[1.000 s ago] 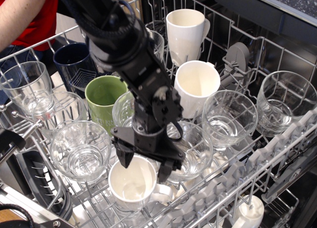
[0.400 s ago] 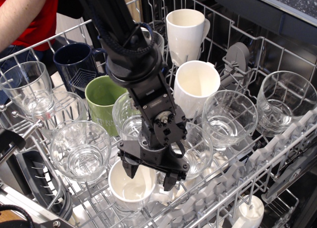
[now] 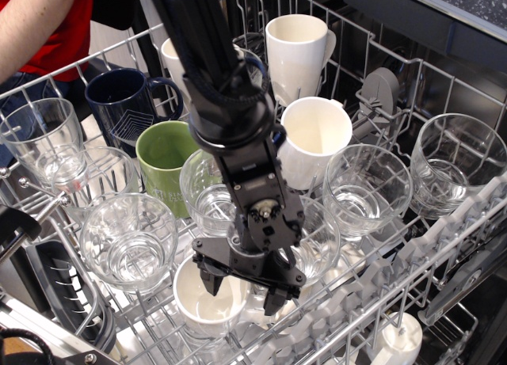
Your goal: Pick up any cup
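Note:
The cup (image 3: 202, 306) is a short glossy white mug standing upright at the front of the dishwasher rack, its handle to the right under the gripper. My gripper (image 3: 242, 295) hangs straight down over the cup's right side and is open. The left finger (image 3: 212, 284) dips inside the cup's mouth. The right finger (image 3: 273, 302) is outside the wall, by the handle. The jaws straddle the cup's right wall without closing on it. The black arm hides part of the rim and most of the handle.
Clear glass tumblers (image 3: 127, 242) (image 3: 366, 189) crowd the cup. Behind stand a green mug (image 3: 162, 153), a dark blue mug (image 3: 125, 100) and taller white mugs (image 3: 317, 131) (image 3: 297, 52). Wire rack (image 3: 444, 246) tines surround everything. A person in red (image 3: 40, 24) is at top left.
The gripper has moved down and slightly right onto the cup. Its left finger now sits inside the mouth and the right finger lies lower beside the handle. The cup has not moved.

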Controlling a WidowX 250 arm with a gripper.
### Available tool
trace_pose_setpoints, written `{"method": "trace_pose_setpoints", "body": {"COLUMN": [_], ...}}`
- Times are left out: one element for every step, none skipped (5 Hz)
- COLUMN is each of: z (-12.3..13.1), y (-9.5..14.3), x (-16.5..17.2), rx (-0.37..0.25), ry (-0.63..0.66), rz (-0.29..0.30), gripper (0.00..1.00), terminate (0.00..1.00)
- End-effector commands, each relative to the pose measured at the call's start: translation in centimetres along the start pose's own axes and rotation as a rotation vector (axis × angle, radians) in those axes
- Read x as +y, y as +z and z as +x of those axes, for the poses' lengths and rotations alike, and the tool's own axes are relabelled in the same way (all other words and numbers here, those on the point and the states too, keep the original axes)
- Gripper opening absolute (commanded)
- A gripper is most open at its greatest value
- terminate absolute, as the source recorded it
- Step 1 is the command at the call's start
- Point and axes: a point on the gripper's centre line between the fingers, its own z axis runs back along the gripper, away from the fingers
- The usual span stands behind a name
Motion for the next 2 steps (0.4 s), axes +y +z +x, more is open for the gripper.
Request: {"method": "trace_pose_setpoints", "body": {"z": [1.06,1.33], "y": [-0.71,-0.8], "x": [-0.45,-0.37], "rx": [-0.043,-0.048], "ry": [-0.003,0.0], "rz": [0.0,-0.009], "gripper": [0.0,0.0], "terminate": [0.0,0.0]}}
